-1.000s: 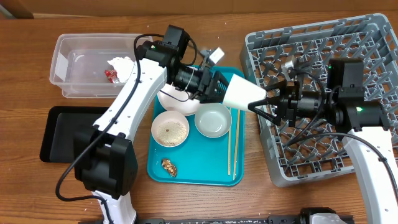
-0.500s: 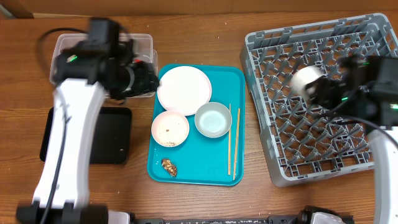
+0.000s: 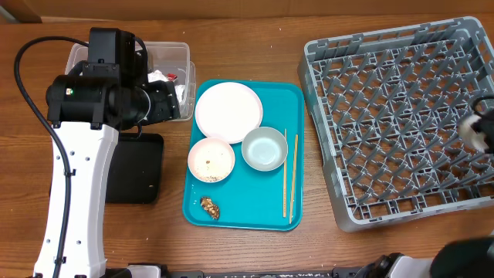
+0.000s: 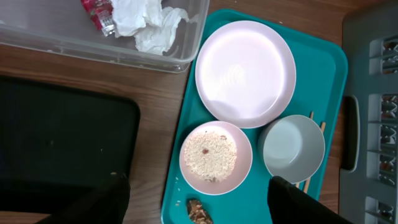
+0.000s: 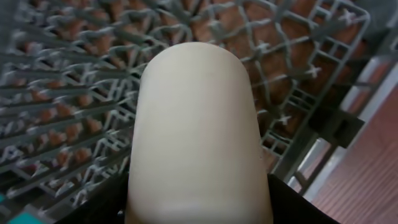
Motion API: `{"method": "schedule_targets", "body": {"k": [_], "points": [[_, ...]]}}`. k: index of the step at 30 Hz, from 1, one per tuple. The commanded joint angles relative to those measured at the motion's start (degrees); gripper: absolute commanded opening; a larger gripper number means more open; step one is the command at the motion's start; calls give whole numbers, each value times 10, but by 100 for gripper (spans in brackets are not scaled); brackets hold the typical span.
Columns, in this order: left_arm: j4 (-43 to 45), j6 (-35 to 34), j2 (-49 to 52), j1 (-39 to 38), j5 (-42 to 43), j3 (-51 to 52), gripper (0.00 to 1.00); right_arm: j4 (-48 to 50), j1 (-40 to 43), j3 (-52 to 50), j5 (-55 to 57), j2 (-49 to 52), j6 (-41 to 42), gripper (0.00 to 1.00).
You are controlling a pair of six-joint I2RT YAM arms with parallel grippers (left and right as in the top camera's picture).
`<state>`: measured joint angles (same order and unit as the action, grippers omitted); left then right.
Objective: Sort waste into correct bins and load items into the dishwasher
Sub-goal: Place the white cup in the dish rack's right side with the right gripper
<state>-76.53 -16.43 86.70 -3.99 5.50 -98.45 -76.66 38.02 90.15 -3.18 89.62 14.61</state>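
Wooden worktop (image 3: 255, 46) carries everything. On its right side stands the grey dish rack (image 3: 386, 116), its pegs bare apart from the far right edge. There the right jaws pinch the white cup (image 5: 199, 124), one dark finger on each side of it. In the wrist view the cup fills the middle, with the rack's lattice behind it. From overhead it is only a white blur at the frame's edge.

A teal tray (image 3: 247, 201) lies in the middle, just left of the rack. A black tray (image 3: 135, 174) sits left of that, partly under the left arm (image 3: 77, 177). The clear tub (image 3: 176, 58) is behind it. The left jaws are spread wide and pinch nothing, hovering high near the teal tray's left edge.

On the teal tray:
- The round plate (image 3: 228, 112) is at the back.
- A white bowl (image 3: 211, 160) and a grey-blue bowl (image 3: 265, 149) sit side by side in front of it.
- Two chopsticks (image 3: 284, 177) lie lengthwise along the right side.
- A brown lump (image 3: 208, 206) lies near the front left.

Rice-like crumbs (image 4: 210, 155) cover the white bowl's bottom. A crumpled tissue (image 4: 149, 22) and a red wrapper (image 4: 96, 11) lie in the tub.
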Motion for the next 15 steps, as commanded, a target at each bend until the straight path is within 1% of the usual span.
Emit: {"method": "schedule_targets", "body": {"k": [1,6,7,8,9,10,11,13,15], "points": [[1,-5,2,2,-10,-3,73,-3,21,12,17,31,7,9],[1,-5,2,2,-10,-3,73,-8,27,11,30,68,7,10],[1,-5,2,2,-10,-3,73,-9,27,11,30,75,7,12],[1,-5,2,2,-10,-3,73,-12,27,11,29,80,7,22],[1,-5,2,2,-10,-3,73,-14,27,10,29,84,7,40],[1,-5,2,2,-10,-3,73,-18,27,10,29,89,7,61],[1,-5,2,2,-10,-3,73,-19,27,9,29,89,7,64],[1,-5,2,2,-10,-3,73,-18,26,9,21,89,6,73],[3,-5,2,2,-10,-3,77,-18,26,9,14,89,7,78]]}}
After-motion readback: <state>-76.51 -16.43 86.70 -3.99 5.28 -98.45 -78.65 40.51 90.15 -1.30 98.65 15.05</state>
